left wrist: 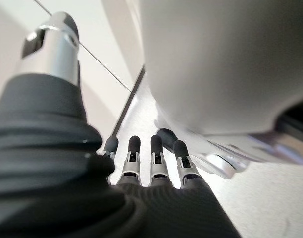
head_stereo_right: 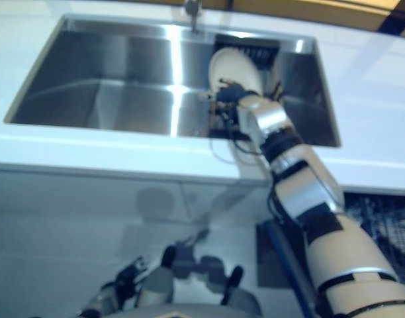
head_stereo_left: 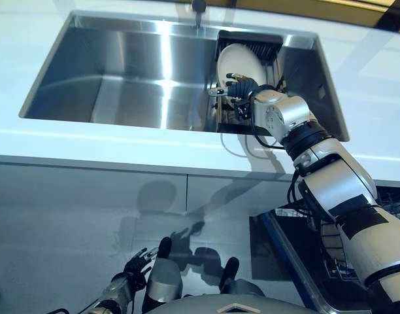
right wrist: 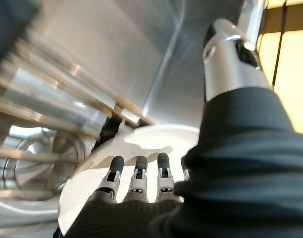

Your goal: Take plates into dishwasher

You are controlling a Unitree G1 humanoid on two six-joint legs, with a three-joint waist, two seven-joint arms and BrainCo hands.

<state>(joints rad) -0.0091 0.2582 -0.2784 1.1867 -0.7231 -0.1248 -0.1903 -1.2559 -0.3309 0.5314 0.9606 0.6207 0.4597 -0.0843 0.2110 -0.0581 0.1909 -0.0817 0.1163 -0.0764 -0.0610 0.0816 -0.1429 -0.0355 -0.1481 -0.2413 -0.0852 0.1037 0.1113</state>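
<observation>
white round ceramic plate (head_stereo_left: 238, 64) lies tilted in the steel sink's (head_stereo_left: 121, 72) rack, right hand (head_stereo_left: 241, 87) reaching it with straight fingers, not gripping. left hand (head_stereo_left: 136, 265) hangs relaxed. dishwasher loading remains undone.

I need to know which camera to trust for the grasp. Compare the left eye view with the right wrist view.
Only the left eye view shows the whole stainless steel sink, the white countertop and the idle left robot hand down low. Only the right wrist view shows the round metal drain. Both show the round white plate with the right robot hand at it, fingers straight.
</observation>
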